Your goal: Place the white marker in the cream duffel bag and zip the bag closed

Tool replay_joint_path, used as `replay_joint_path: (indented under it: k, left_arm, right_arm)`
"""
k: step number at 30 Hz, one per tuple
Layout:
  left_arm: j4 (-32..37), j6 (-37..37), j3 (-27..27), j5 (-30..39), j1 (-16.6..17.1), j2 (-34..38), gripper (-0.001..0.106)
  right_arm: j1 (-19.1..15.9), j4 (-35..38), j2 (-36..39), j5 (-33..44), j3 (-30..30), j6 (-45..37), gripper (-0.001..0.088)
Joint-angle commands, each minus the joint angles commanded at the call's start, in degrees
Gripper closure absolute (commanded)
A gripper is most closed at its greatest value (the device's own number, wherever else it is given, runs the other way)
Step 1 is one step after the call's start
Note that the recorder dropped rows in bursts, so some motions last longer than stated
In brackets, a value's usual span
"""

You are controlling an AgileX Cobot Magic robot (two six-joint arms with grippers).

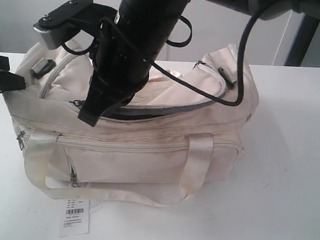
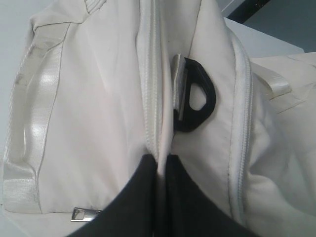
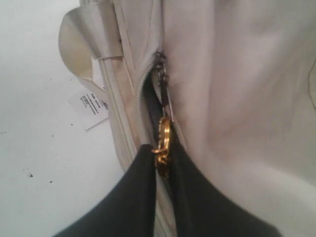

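Duffel lies lengthwise left-to-right, right claw clamped on its gold zipper pull, left claw pinching its seam.

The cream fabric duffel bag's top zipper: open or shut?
Open, at least partly: a dark gap shows inside the grey zipper arc on the cream fabric duffel bag.

- Outside camera looks down on the whole bag and bench.
- Left wrist camera sits close against the bag.
- Right wrist camera sits by a zip pull and sees the tag too.
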Motion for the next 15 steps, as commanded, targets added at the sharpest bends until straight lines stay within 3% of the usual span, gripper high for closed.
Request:
replay_joint_path:
  k: [15]
  left_arm:
    - [0.02,0.1,0.0,0.0,0.0,0.0,0.105]
  right_arm:
    - [-0.33,-5.12,-2.12,0.0,0.12,0.0,0.0868]
